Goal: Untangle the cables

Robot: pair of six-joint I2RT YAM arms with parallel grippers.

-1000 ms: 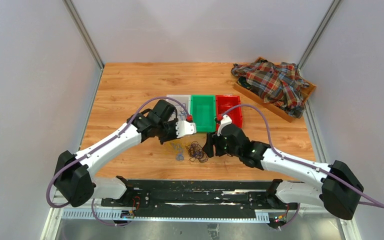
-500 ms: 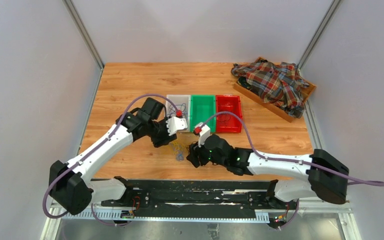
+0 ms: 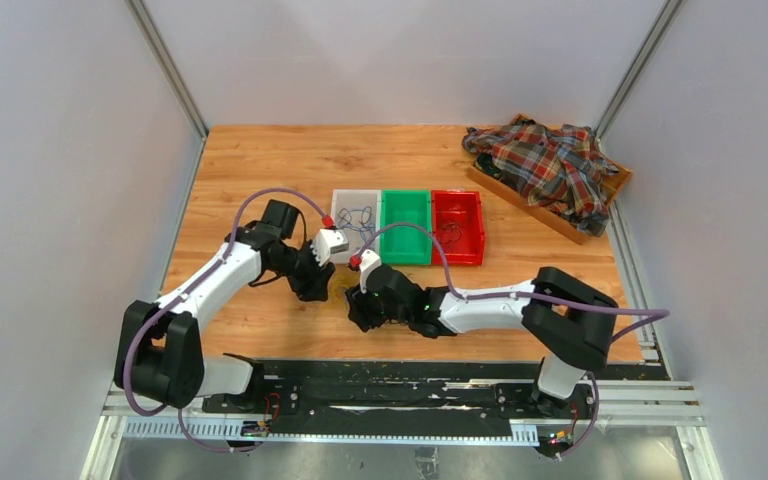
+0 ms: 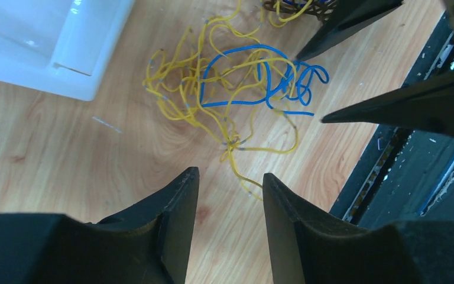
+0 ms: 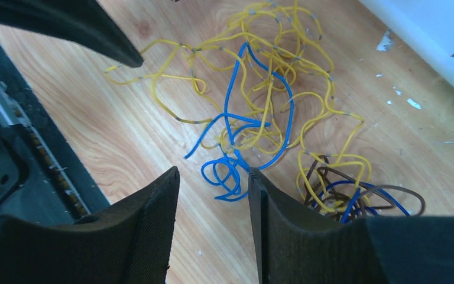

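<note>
The cables (image 4: 242, 89) lie loose on the wooden table: yellow loops tangled with a blue wire. In the right wrist view they spread out (image 5: 254, 100), with a dark brown, blue and yellow clump (image 5: 354, 189) beside my right finger. In the top view only a bit of yellow (image 3: 343, 293) shows between the grippers. My left gripper (image 4: 229, 174) is open and empty, just short of a yellow wire end; it also shows in the top view (image 3: 318, 285). My right gripper (image 5: 213, 173) is open and empty, its tips at the blue coil; it also shows in the top view (image 3: 354, 308).
A white bin (image 3: 345, 200) holding blue wires, a green bin (image 3: 406, 196) and a red bin (image 3: 457, 197) holding dark wires stand in a row behind the cables. A plaid shirt (image 3: 550, 165) lies in a wooden tray at the back right. A black rail (image 3: 390, 385) runs along the near edge.
Both grippers have moved left and closed in on the cables from either side. The right arm has stretched left and now covers the dark clump in the top view.
</note>
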